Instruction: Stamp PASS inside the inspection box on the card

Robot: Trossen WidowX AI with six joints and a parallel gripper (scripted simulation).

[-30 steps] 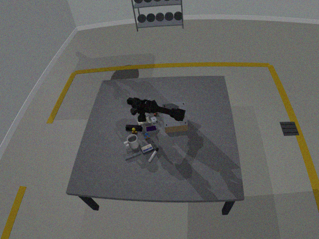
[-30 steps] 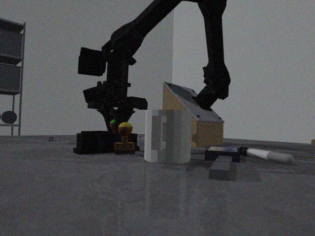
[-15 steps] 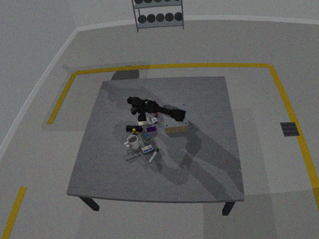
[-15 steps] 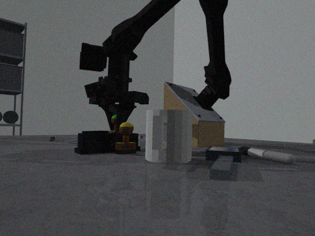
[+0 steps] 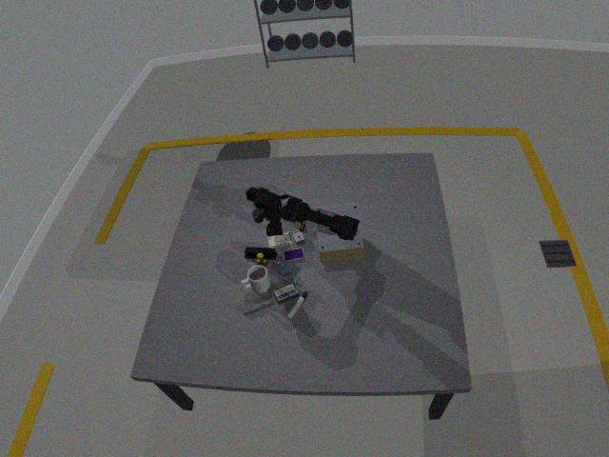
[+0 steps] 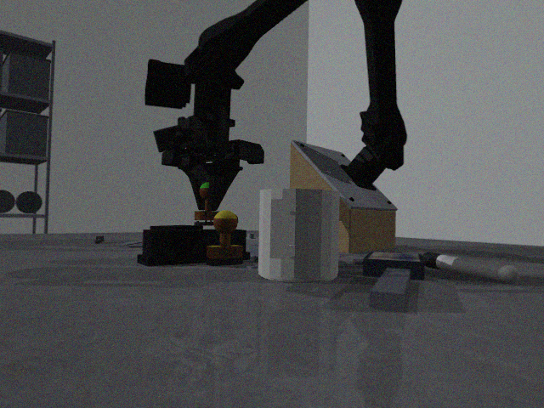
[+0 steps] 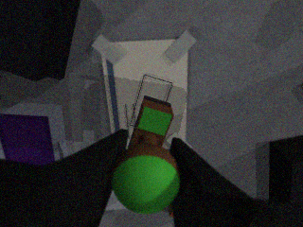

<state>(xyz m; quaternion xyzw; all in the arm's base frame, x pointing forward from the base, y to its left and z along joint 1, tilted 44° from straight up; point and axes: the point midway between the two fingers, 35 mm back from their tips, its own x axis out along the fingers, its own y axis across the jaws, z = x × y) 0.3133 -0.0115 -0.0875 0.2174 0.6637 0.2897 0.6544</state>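
Observation:
My gripper (image 6: 212, 206) (image 7: 149, 140) is shut on the green-topped stamp (image 6: 205, 214) (image 7: 147, 182), held upright. The stamp's base hangs a little above the card (image 5: 278, 241) (image 7: 142, 59). In the wrist view the base lies over the lower part of the inspection box (image 7: 158, 78), whose outline shows beyond it. The box's upper part looks blank; the rest is hidden under the stamp, so I cannot tell whether it bears a print. The purple ink pad (image 5: 294, 254) (image 7: 27, 137) lies beside the card. The stamp's underside is not visible.
A black block (image 5: 253, 252) (image 6: 171, 246), a yellow-topped stamp (image 5: 260, 257) (image 6: 224, 232) and a white mug (image 5: 258, 280) (image 6: 298, 237) stand nearby. A blue-topped stamp (image 5: 285, 268), a marker (image 5: 297, 307) and a sloped wooden box (image 5: 342, 254) (image 6: 373, 228) are also there.

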